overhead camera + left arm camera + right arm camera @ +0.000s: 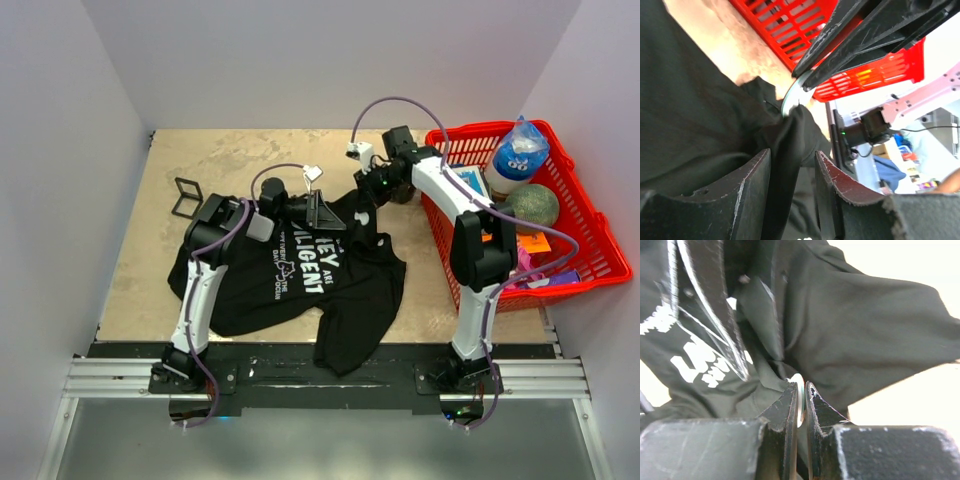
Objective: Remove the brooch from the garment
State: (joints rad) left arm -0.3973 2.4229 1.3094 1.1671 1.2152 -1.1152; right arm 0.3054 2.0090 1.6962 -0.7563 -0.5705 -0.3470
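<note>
The black T-shirt garment [345, 290] with white lettering lies mid-table. My left gripper [322, 212] is partly open around a raised fold of its fabric [785, 145], which runs between my left gripper's [792, 152] jaws. My right gripper [368, 192] is shut edge-on on a thin pale round disc [798, 379] fixed in the cloth [865, 325]: the brooch. Its rim also shows in the left wrist view [789, 97], pinched by the right fingers [840, 45]. The two grippers are close together, with cloth stretched between them.
A small black open-frame piece [187, 197] lies on the bare table left of the shirt, apart from it. A red basket [590, 230] at the right holds a bottle [517, 155], a ball [535, 205] and other items.
</note>
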